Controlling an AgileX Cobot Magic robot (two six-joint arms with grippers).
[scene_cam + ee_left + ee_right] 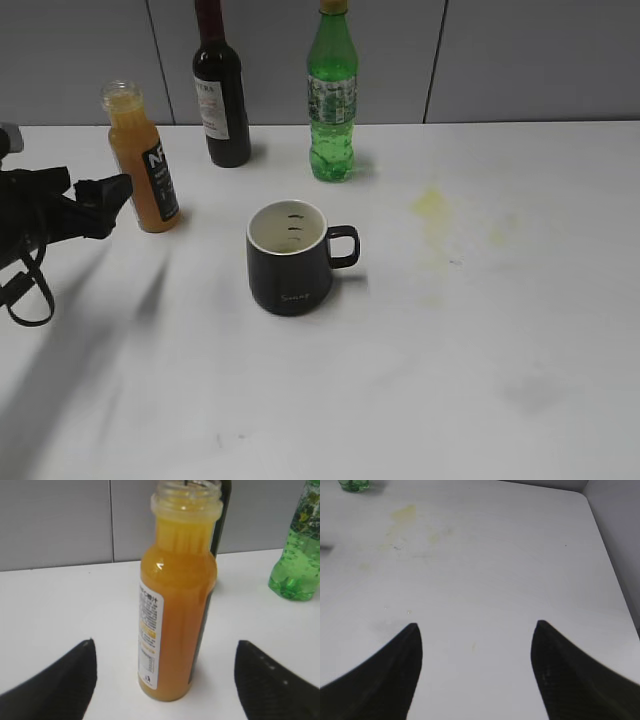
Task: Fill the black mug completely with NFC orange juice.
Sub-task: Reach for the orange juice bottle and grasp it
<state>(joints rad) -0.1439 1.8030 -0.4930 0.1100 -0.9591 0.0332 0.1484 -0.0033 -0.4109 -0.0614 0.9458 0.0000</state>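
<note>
The black mug (291,260) stands upright mid-table, cream inside, handle to the right, empty as far as I can see. The NFC orange juice bottle (143,160) stands uncapped at the back left, nearly full. In the left wrist view the bottle (177,610) stands between and just beyond my open jaws. My left gripper (103,200) is open, just left of the bottle, not touching it. My right gripper (476,630) is open and empty over bare table; it is out of the exterior view.
A dark wine bottle (221,90) and a green soda bottle (332,100) stand at the back by the grey wall. The green bottle also shows in the left wrist view (297,555). Yellowish stains (432,205) mark the white table right of the mug.
</note>
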